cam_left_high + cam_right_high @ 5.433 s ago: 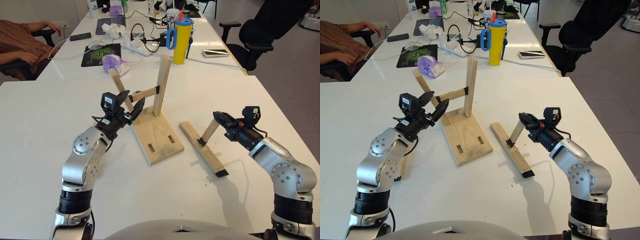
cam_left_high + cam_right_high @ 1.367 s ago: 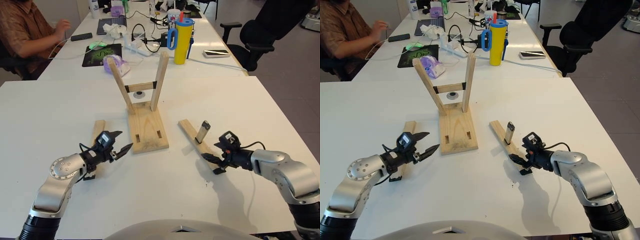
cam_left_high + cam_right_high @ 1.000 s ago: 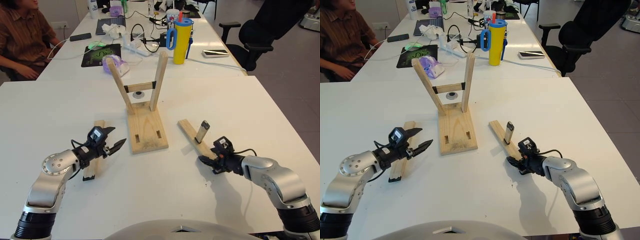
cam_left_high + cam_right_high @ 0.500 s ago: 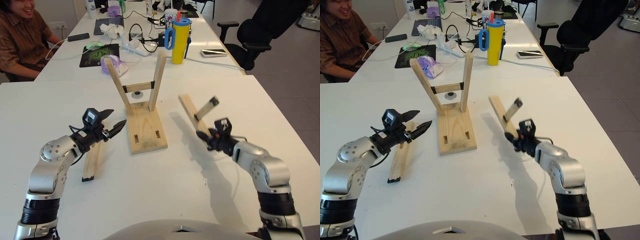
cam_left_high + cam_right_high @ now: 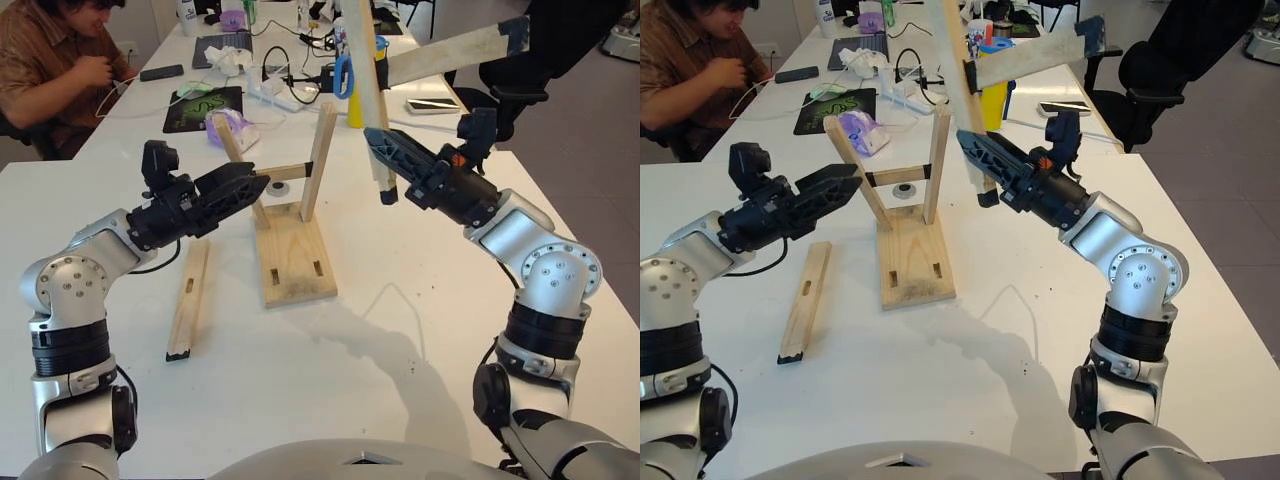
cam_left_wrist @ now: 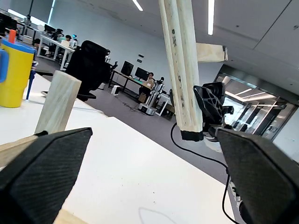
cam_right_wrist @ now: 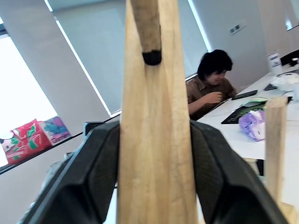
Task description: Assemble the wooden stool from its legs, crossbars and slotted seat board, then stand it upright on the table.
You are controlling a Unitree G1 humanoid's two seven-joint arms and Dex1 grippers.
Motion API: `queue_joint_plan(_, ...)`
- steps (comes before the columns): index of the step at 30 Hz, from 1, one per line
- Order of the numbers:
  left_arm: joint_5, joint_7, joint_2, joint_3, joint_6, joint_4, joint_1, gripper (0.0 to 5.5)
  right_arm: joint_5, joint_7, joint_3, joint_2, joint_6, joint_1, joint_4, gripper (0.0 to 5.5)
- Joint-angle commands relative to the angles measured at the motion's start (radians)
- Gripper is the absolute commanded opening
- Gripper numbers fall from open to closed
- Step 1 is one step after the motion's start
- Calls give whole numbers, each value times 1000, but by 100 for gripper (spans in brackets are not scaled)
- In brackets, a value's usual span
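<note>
Right gripper (image 5: 378, 146) tight around airborne leg (image 5: 362, 60); left gripper (image 5: 245, 185) wide apart.

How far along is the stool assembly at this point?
Done: two legs joined by a crossbar stand in the seat board, which lies flat on the table. In hand: the right gripper clamps a third leg with a second crossbar attached, raised in the air. The left gripper is open near the standing legs. Left: fit that pair and the fourth leg lying loose, then stand the stool upright.
</note>
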Motion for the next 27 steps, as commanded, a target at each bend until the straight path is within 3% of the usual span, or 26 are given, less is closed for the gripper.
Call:
queue_joint_plan(1,-41,3,-15,3,33,34,-57,489,18,149,89,-71,61,-53,66,204)
queue_joint_plan(14,-176,57,-55,13,122,46,-156,489,-71,473,257,-197,68,-116,199,204)
queue_joint_plan(27,-208,34,-24,8,169,50,-181,297,-117,613,307,-241,93,-134,244,204)
